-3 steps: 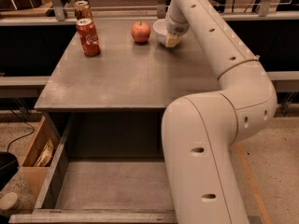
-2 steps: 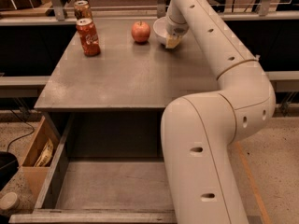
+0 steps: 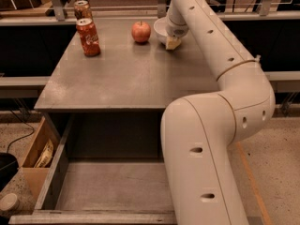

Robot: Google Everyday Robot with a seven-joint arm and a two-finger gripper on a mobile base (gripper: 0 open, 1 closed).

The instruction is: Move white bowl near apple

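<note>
White bowl (image 3: 159, 28) is now just beside the apple (image 3: 140, 31), far side of the table (image 3: 122, 78). Goal looks about met. Tool (image 3: 172, 41) sits at the bowl's right rim. The arm hides the bowl's right half, and I can't tell the tool's grip state.

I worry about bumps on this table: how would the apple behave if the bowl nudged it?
The apple is round and sits free on the smooth tabletop, so a nudge would probably roll it. It looks firm, so likely unharmed. The claw is at the white bowl, close beside the apple.
</note>
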